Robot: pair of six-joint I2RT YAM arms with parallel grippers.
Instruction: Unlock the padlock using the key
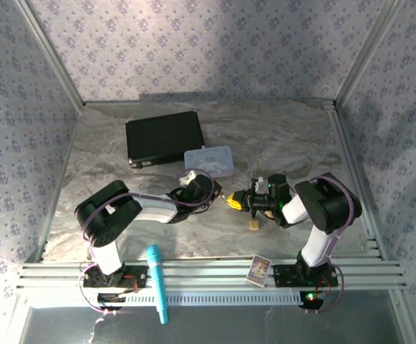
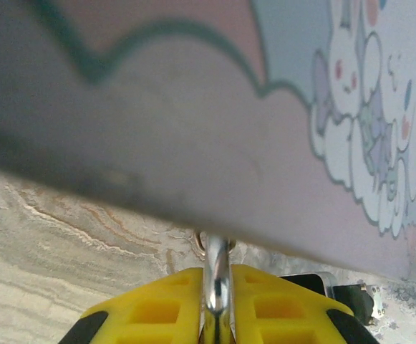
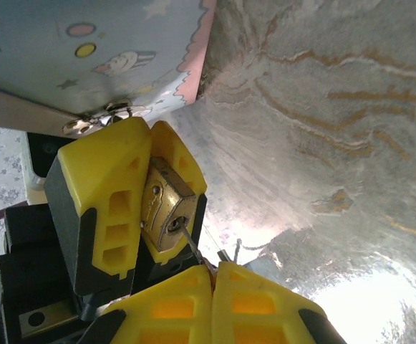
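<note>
The small brass padlock [image 3: 162,202] hangs above the table between the two arms, its keyhole end turned toward my right wrist camera. My left gripper [image 2: 217,271] is shut on it; the silvery shackle [image 2: 217,251] runs up between the yellow fingers [image 3: 104,193]. My right gripper [image 3: 213,271] is shut on the thin silvery key [image 3: 192,245], whose tip sits in the padlock's keyhole. In the top view the left gripper [image 1: 219,193] and the right gripper [image 1: 238,201] meet tip to tip just in front of the pastel tin [image 1: 210,160].
A black flat case [image 1: 165,137] lies behind the tin. A tiny tan cube [image 1: 253,225] sits on the marble table [image 1: 279,136] below the right gripper. A teal pen [image 1: 156,281] and a small printed card [image 1: 259,270] rest on the front rail.
</note>
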